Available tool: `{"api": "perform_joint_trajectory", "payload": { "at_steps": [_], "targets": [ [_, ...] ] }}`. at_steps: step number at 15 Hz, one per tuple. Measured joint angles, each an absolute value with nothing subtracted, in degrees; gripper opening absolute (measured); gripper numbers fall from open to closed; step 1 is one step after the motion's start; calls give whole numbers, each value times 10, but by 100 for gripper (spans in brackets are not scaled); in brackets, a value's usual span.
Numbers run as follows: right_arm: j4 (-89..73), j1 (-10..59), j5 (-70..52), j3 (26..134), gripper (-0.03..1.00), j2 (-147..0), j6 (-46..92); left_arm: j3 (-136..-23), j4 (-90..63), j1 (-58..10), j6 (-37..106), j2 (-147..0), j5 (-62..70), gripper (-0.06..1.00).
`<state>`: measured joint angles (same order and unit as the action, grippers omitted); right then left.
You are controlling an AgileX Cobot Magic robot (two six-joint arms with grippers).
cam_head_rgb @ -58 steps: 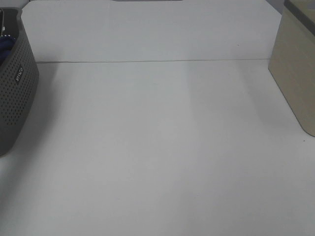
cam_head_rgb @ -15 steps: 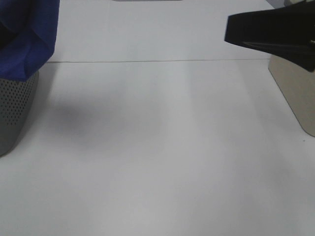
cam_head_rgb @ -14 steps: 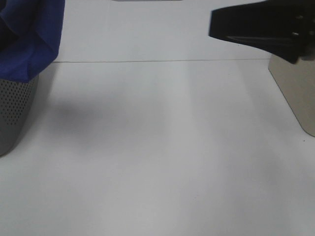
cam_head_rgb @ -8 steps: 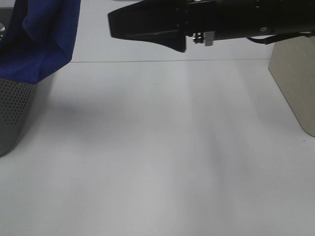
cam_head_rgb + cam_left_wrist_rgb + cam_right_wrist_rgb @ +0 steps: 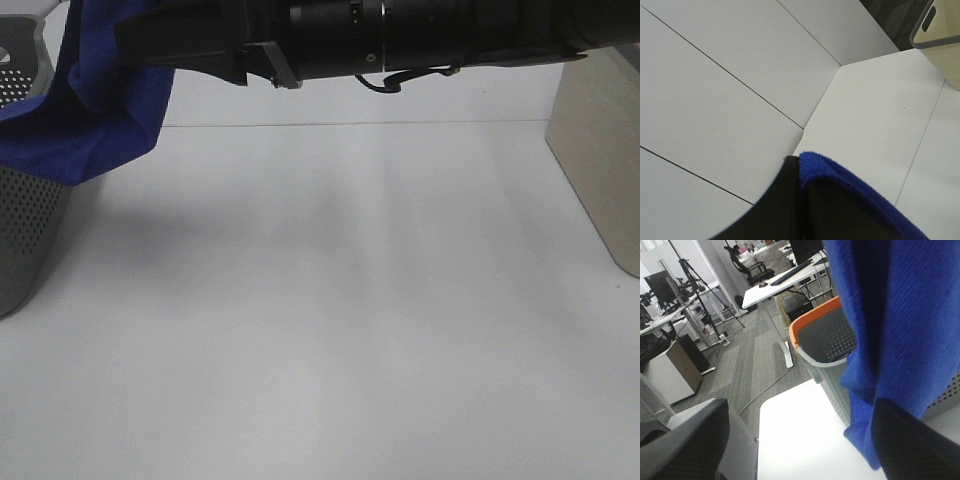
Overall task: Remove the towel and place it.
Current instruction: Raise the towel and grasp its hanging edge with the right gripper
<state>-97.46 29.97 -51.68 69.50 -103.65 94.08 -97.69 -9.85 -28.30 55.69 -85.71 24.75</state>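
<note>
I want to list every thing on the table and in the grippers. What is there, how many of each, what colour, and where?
towel: one, blue, hanging in the air over the basket at the left of the table
basket: one, grey with small holes, at the left edge of the table
box: one, beige, at the right edge of the table
table: one, white, under all of these
left gripper: one, black, shut on the towel's edge
right arm: one, black, stretched across the back of the table toward the towel
right gripper: one, black, open, close to the towel
</note>
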Motion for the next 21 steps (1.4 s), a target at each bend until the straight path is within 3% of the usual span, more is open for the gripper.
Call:
{"api": "perform_joint_trajectory", "payload": {
  "at_steps": [12, 16, 21],
  "targets": [
    [-996, 300, -597, 752, 76, -1062, 926, -977, -99, -283, 556, -862, 248, 0],
    [-996, 313, -498, 760, 76, -1069, 960, -977, -99, -283, 556, -862, 248, 0],
    [-996, 367, -500, 823, 76, -1121, 967, -977, -99, -283, 556, -864, 248, 0]
  ]
}}
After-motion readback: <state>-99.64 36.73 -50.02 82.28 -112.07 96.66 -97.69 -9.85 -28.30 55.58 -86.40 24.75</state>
